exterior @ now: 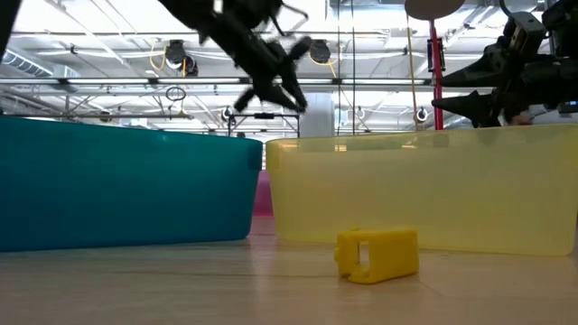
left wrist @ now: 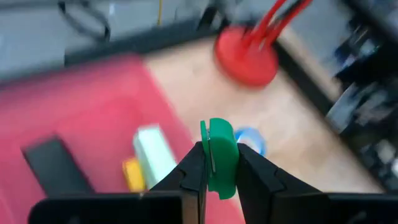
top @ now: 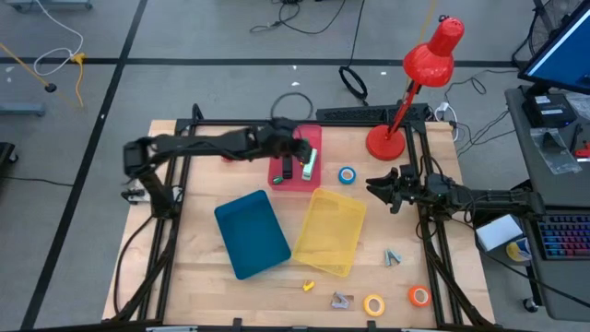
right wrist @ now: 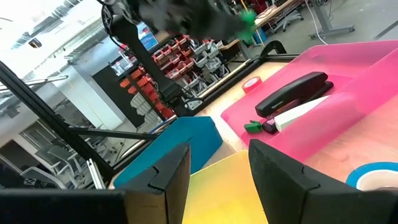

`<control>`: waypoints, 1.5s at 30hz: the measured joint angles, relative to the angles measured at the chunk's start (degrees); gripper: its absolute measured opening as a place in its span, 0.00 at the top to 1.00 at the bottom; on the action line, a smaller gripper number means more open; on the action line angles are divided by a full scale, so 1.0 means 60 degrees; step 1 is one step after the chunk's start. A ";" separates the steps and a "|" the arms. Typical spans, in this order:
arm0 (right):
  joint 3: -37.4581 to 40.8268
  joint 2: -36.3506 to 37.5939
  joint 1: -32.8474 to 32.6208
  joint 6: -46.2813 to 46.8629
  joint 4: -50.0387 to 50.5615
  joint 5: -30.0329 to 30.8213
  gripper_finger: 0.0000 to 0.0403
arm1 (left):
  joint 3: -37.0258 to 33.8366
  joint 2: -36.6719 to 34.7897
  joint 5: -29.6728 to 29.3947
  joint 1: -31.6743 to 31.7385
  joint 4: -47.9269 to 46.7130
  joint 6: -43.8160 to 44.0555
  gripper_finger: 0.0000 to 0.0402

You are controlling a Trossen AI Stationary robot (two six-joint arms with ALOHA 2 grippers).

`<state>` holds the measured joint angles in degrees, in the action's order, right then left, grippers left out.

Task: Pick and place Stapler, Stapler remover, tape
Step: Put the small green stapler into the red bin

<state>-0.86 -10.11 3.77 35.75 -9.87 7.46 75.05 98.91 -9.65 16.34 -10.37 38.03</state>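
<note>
Left wrist view blurred, left gripper (left wrist: 219, 171) jaws clamping green piece (left wrist: 219, 155) above pink tray (top: 324, 138), right gripper (right wrist: 217, 165) jaws part open.

No legible text or labels anywhere.

High view: slanting down over the whole worktop (top: 194, 286).
Low view: level at worktop height, facing the room.
Wrist views: close, both sharing the pink tray (left wrist: 93, 112) (also seen overhead).
</note>
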 joint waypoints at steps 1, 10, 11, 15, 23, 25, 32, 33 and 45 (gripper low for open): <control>0.0002 -0.0007 0.0000 0.0000 -0.0010 -0.0002 0.61 | -0.0006 0.0245 0.0111 -0.0006 -0.0056 0.0018 0.85; 0.0000 -0.0018 0.0000 0.0000 0.0049 -0.0003 0.61 | 0.0033 0.1427 0.0382 -0.0182 -0.0805 -0.0286 0.84; 0.0000 -0.0018 0.0000 0.0004 0.0053 0.0000 0.61 | 0.0033 0.1462 0.0381 -0.0182 -0.0994 -0.0349 0.84; 0.0000 -0.0018 0.0000 0.0004 0.0190 -0.0002 0.61 | 0.0036 0.1473 0.0144 -0.0178 -0.1897 -0.0391 0.84; 0.0000 -0.0018 0.0000 -0.0055 0.0274 0.0002 0.61 | 0.0040 0.1473 0.0116 -0.0153 -0.2123 -0.0726 0.83; 0.0001 -0.0018 0.0000 -0.0069 0.0274 0.0003 0.61 | 0.0040 0.1473 0.0184 -0.0153 -0.1995 -0.0709 0.83; 0.0000 -0.0018 0.0000 -0.0073 0.0270 0.0007 0.61 | 0.0045 0.1707 0.0637 -0.0259 -0.1850 -0.0266 0.83; 0.0003 -0.0015 0.0000 -0.0072 0.0270 0.0004 0.61 | 0.0044 0.1806 0.0635 -0.0298 -0.1776 -0.0247 0.83; 0.0001 -0.0100 0.0000 -0.0066 0.0261 0.0008 0.61 | 0.0046 0.1933 0.0567 -0.0307 -0.1692 -0.0289 0.83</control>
<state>-0.86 -10.71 3.77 35.35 -8.31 7.51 75.32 110.51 -6.24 14.50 -20.52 36.29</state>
